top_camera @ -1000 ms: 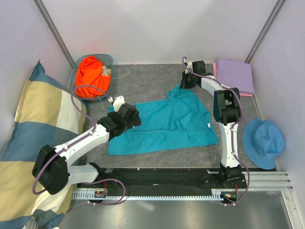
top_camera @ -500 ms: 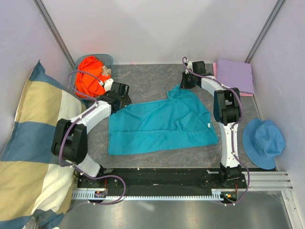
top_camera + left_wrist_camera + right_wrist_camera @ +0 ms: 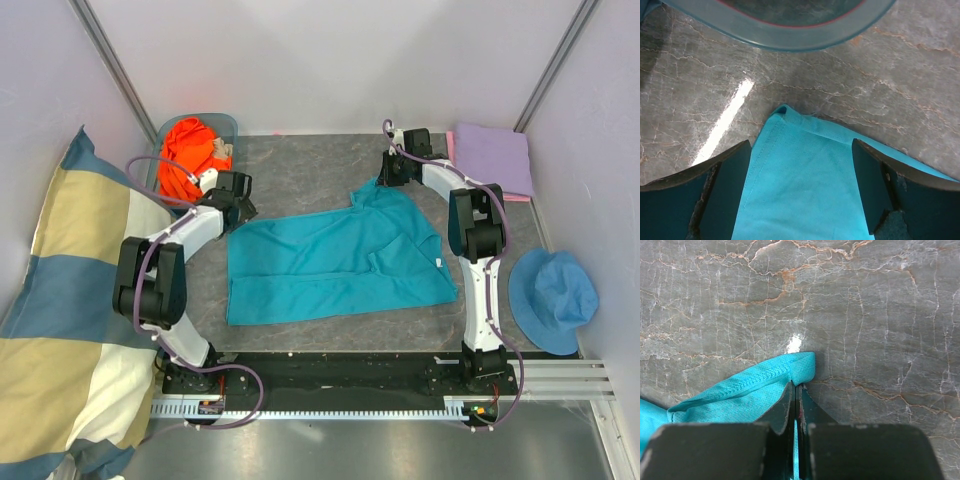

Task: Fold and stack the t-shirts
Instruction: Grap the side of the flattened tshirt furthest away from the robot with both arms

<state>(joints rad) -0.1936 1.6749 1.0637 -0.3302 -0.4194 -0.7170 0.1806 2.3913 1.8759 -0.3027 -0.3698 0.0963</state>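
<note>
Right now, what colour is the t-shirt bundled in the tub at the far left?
Bright orange; the t-shirt shows best in the top external view.

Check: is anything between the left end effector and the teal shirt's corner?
Nothing visible. The left end effector hangs open right over the teal t-shirt corner on the table; the bin rim lies beyond the corner, not between.

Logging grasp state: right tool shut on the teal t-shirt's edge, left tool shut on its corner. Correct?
No. The left tool is open, its fingers apart either side of the teal t-shirt corner; the left wrist view shows it. The right tool is shut on the shirt's edge, as stated.
</note>
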